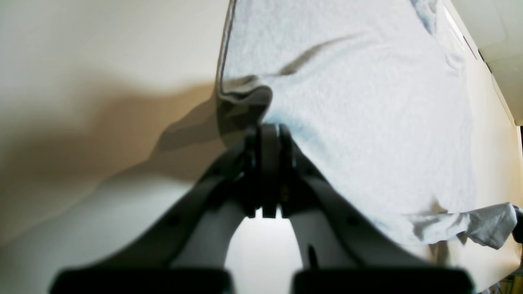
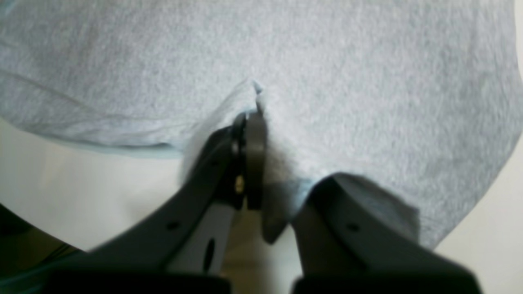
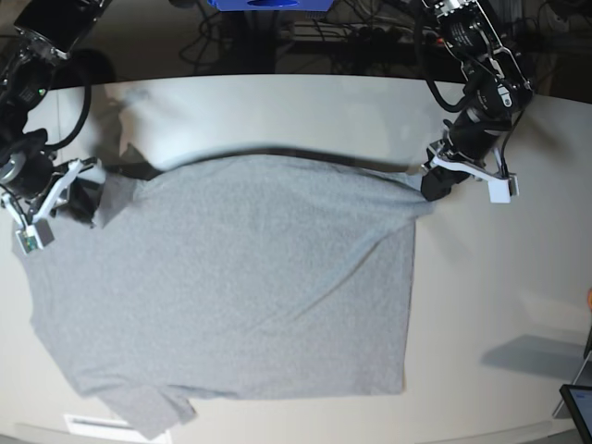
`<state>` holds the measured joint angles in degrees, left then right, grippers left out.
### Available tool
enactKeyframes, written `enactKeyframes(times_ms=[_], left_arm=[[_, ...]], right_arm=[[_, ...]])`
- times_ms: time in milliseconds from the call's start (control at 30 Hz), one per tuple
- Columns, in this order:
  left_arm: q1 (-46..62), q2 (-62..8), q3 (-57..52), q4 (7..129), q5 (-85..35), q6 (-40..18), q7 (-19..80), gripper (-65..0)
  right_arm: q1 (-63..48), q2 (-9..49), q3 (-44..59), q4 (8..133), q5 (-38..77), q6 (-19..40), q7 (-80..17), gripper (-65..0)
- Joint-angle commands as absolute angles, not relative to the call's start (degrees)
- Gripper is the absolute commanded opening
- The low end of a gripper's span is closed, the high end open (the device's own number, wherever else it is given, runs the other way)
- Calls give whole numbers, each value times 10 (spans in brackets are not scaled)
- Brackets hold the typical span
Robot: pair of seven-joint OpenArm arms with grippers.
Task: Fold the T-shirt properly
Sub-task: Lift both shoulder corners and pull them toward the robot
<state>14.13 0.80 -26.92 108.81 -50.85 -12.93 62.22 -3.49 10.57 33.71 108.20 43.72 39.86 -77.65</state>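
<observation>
Grey T-shirt [image 3: 240, 287], one; two clamped tools.

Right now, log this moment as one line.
stage: fold underway | left hand: shut on T-shirt corner | right hand: shut on T-shirt sleeve end | far edge lifted | table

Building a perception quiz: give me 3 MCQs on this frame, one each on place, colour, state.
1. Where does the left gripper hold the T-shirt?
A. at an upper corner
B. at the middle
C. at the edge nearest the camera

2. What colour is the T-shirt?
A. navy
B. light grey
C. red

3. What state is the right gripper in?
A. wide open above the cloth
B. shut on the cloth
C. shut on nothing

Key: 1 A, base view shows the corner pulled up to it; 2 B, every view shows grey fabric; 3 B, the wrist view shows cloth pinched between closed jaws.
</observation>
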Motion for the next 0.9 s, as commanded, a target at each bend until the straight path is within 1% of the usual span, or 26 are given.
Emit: enactKeyframes(times_ms=[0,267,500,600,733,867], left_arm=[[137,4,-272,1099,-518,-133,616,-650],[134,5,-268,1099,-518,-133,616,-650],[111,5,-272,1098,-521,-133,616,-650],[98,5,-273,1092,-560,-131,616,-650],[79,5,-273,1083,-587,-93,614,-650],[56,5,-273,1060,-587,-91,613,-650]], right_arm=[[-22,114,335,1091,450,400,-764,-650],[18,115,331,1090,447,400,-764,-650],[48,124,330,1076,446,400,-764,-650],[55,124,330,1058,445,400,-764,-650],[64,124,329,1031,445,400,-764,-650],[75,126,329,1023,445,400,-762,-650]])
